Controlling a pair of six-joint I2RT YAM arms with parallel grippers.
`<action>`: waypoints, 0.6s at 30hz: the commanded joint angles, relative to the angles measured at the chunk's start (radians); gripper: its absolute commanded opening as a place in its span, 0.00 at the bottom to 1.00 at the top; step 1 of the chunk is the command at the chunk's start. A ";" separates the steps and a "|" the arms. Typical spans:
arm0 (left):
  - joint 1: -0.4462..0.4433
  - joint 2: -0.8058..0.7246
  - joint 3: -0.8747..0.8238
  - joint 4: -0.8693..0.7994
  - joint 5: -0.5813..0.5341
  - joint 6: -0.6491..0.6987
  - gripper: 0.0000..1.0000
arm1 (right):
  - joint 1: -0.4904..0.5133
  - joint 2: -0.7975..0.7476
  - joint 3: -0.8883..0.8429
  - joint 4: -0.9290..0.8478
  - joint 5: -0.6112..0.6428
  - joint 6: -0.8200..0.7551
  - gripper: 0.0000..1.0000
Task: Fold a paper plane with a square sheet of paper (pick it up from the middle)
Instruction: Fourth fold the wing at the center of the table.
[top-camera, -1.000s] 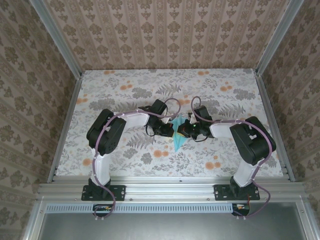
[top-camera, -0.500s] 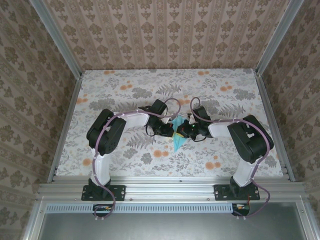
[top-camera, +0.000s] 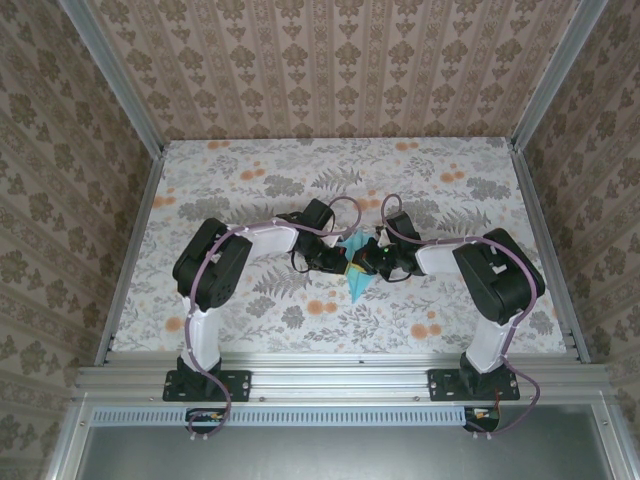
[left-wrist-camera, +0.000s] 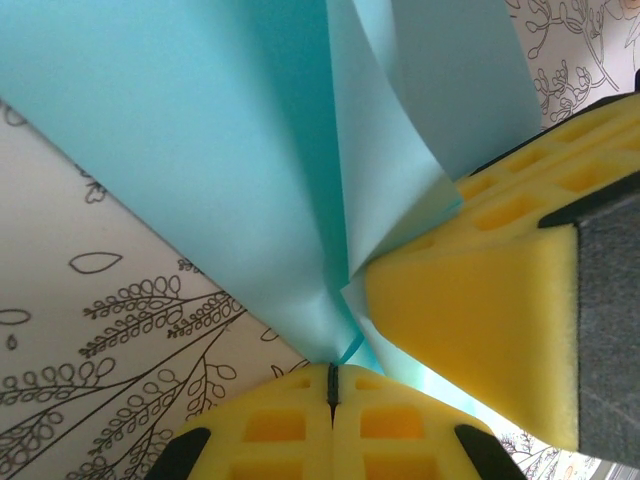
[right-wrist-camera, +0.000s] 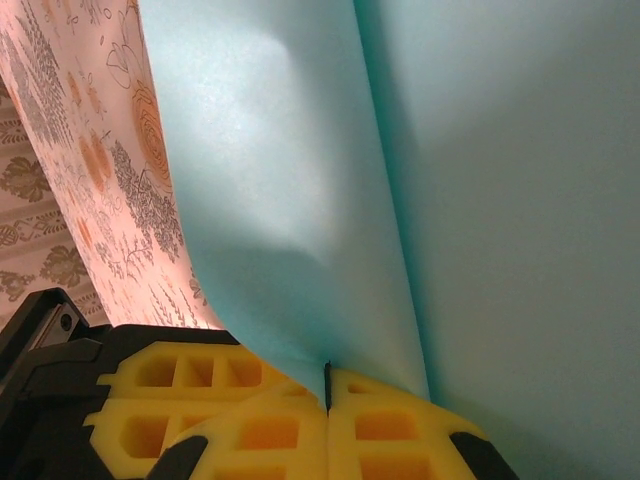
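right gripper (top-camera: 370, 262) has edged nearer the left gripper (top-camera: 343, 263); both are clenched on the paper plane (top-camera: 356, 285), one each side.

The paper plane (left-wrist-camera: 200, 150) is thin, smooth, matt paper. The pads (left-wrist-camera: 275, 430) of the left gripper (left-wrist-camera: 330, 385) look like matt yellow foam moulded with square pockets. The tabletop (top-camera: 250, 180) is a smooth printed surface edged by dull metal rails (top-camera: 340, 382).

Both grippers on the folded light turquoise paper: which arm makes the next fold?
Right, likely. The right gripper is shut on loose layers of the folded light turquoise paper; the left gripper pinches where the layers converge, suiting an anchor.
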 joint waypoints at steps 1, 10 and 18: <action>-0.005 0.114 -0.072 -0.069 -0.200 0.044 0.00 | -0.002 0.030 0.002 -0.023 0.032 -0.009 0.05; -0.003 0.102 -0.065 -0.052 -0.165 0.029 0.00 | 0.000 0.067 -0.003 -0.052 0.055 -0.035 0.06; -0.003 0.098 -0.070 -0.044 -0.148 0.025 0.00 | -0.009 0.065 -0.037 0.022 0.068 0.025 0.06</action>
